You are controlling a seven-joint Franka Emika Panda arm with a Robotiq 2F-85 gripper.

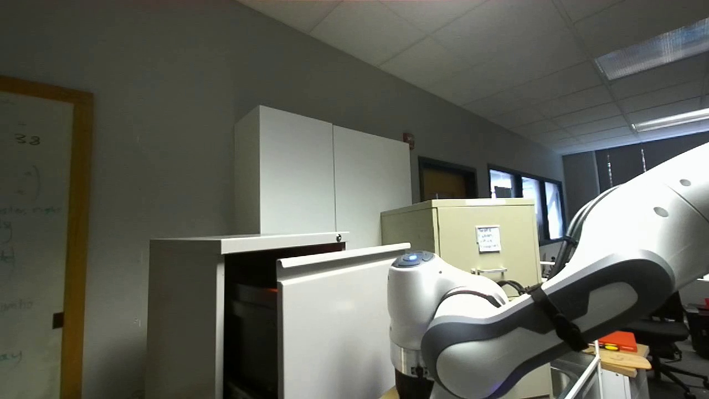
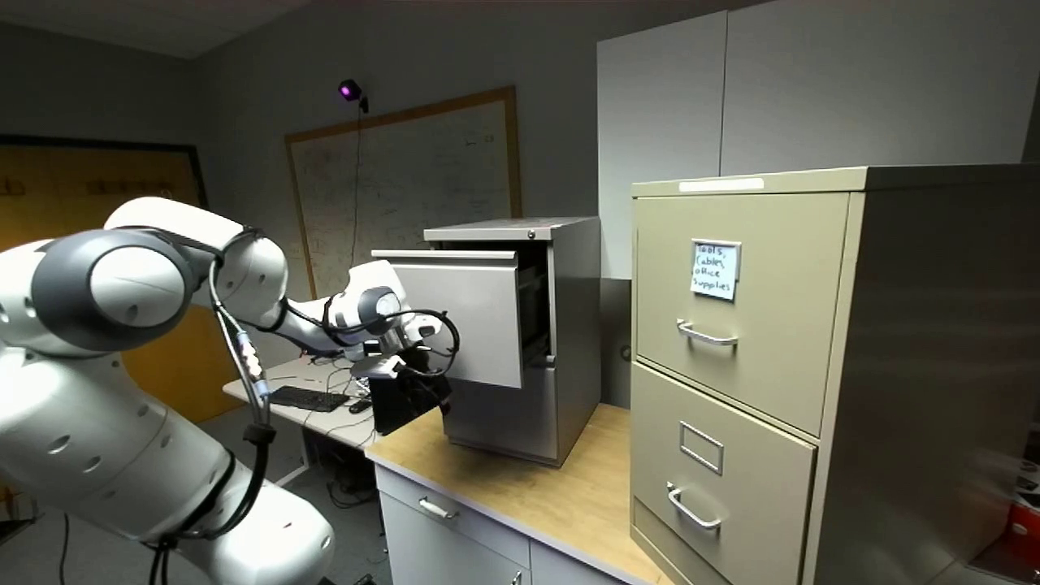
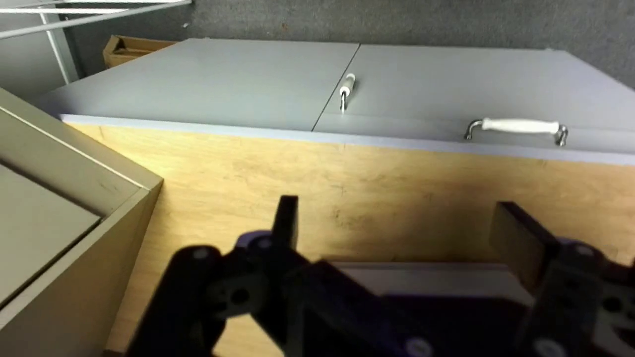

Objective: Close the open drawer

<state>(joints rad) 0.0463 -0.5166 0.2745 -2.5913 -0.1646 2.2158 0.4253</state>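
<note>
Black two-fingered claw (image 3: 401, 223) gapes wide; tbh shoving off-centre could jam the flat-fronted light-grey metal drawer (image 2: 471, 317), at claw's 1 o'clock in an exterior view.

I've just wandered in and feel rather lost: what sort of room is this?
Probably an office or lab workroom. The beige filing cabinet has a label reading "Tools, Cables, Office Supplies", a whiteboard with writing hangs on the wall, and a keyboard sits on a desk.

Juts out open near the parted jaws as a wide top drawer (image 2: 479, 321), light grey, dark inside, with a large, plain, flat, upright front facing them.
</note>
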